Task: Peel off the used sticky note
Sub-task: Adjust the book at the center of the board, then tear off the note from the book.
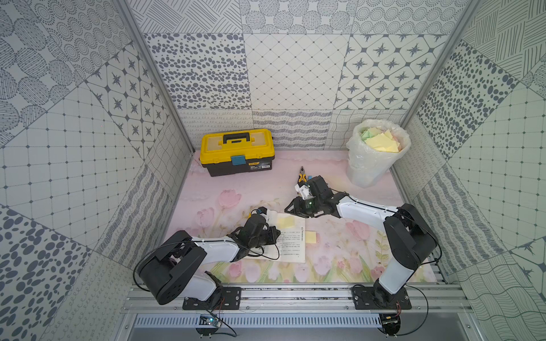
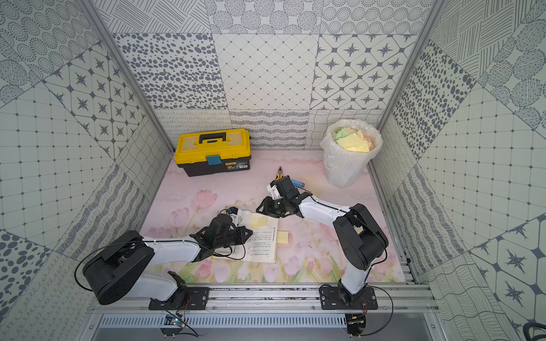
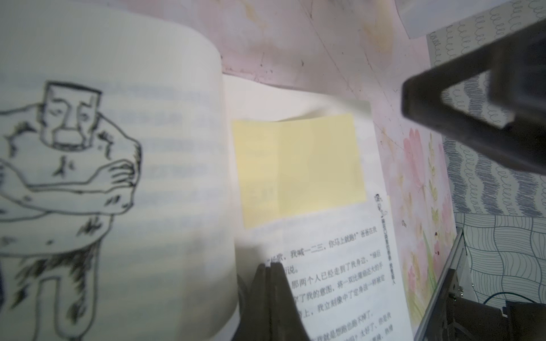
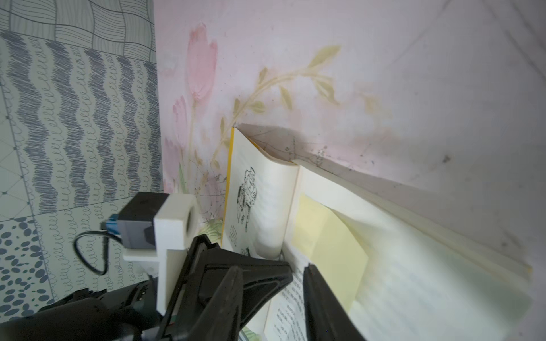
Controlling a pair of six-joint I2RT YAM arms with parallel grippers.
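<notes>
There it is: the pale yellow note point(image 3: 298, 171), square, stuck at the top of the right-hand page of the open book point(image 1: 291, 248), just above the printed text, with a crease running across it. The book lies on the desk point(image 1: 339, 189). The left gripper point(image 3: 270, 274) is clenched tight, tips pressed on the page just below the note. The right gripper point(image 4: 273, 267) hovers over the book's far edge, jaws apart, gripping nothing.
</notes>
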